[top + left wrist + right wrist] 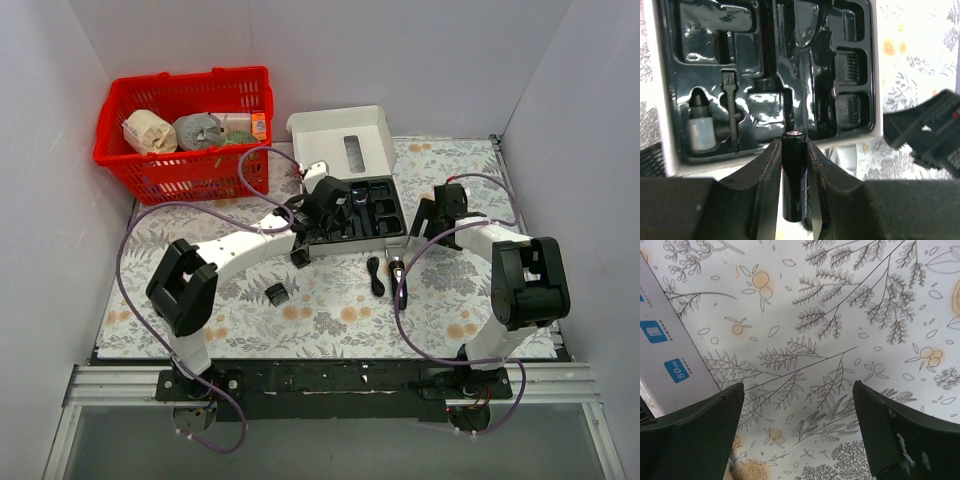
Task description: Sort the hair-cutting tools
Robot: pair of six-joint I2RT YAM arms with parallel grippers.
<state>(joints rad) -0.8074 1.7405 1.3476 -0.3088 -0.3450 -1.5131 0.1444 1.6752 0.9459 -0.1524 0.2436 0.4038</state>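
My left gripper is shut on a small black cylinder with a silvery top, held upright at the near edge of the black tray. Two comb attachments lie in the tray's right pockets, with a little brush and a small bottle on its left side. From above, the left gripper sits over the tray's left half. The slim black clipper and the black cord lie on the cloth in front of the tray. A loose comb attachment lies further left. My right gripper hangs open over bare floral cloth.
The grey-white kit box stands open behind the tray, and its side shows at the left of the right wrist view. A red basket with rolls and packets fills the back left corner. Purple cables loop over the floral cloth.
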